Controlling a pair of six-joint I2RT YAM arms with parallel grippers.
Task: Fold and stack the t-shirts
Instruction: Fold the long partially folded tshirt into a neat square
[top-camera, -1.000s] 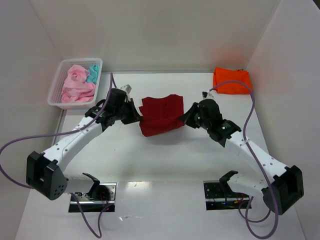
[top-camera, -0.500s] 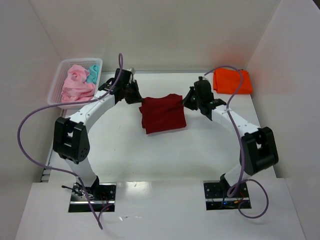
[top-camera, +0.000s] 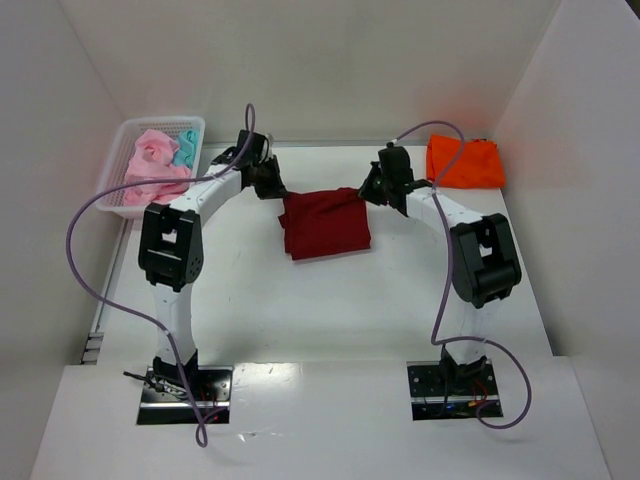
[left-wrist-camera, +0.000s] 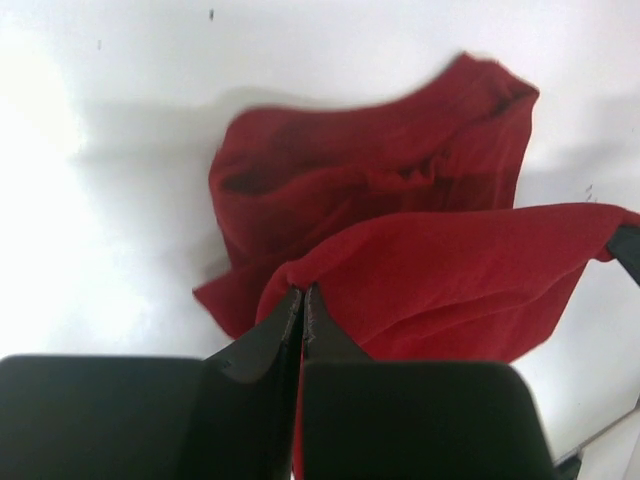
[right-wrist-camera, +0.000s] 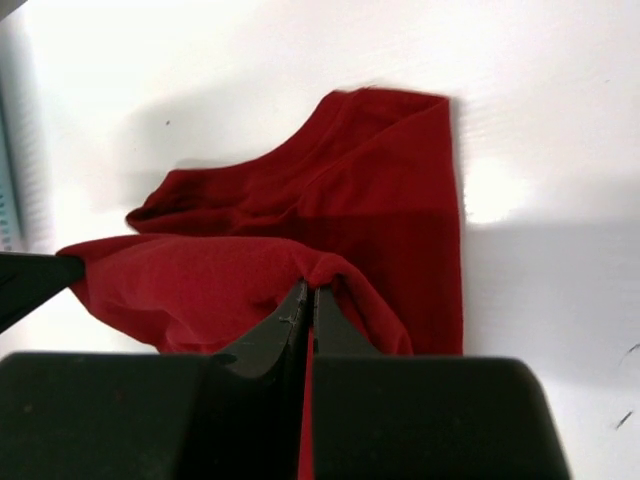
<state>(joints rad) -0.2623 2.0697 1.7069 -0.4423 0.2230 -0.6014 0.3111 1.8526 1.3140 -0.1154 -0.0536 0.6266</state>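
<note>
**Top view.** We look down on a white table (top-camera: 330, 310) with both arms reaching toward its far half. Between them, near the middle of the table, lies the dark red shirt (top-camera: 325, 228), partly folded into a rough rectangle. The left claw (top-camera: 277, 191) holds its far left corner and the right claw (top-camera: 368, 193) holds its far right corner, so that edge is raised and drawn between them. An orange shirt (top-camera: 463, 162) lies folded in the far right corner, well apart from the red one. At the far left, a white basket (top-camera: 112, 196) holds crumpled pink shirts (top-camera: 152, 170) and a teal shirt (top-camera: 185, 150). We judge the task to be at an early stage. One shirt looks folded and one is mid-fold. The shirts in the basket are untouched, and nothing is stacked yet.

**Left wrist view.** Here we see what the top view cannot: the left claw's two fingers are pressed together on a pinch of red cloth. The held edge runs off to the right, where the dark tip of the other claw shows. Beneath it, the lower layer lies rumpled on the table, with creases that are hard to make out from above.

**Right wrist view.** The right claw's fingers are likewise clamped on the red cloth. From this side the lower layer looks flatter, with a straight right edge. Neither wrist view shows the orange shirt.
</note>
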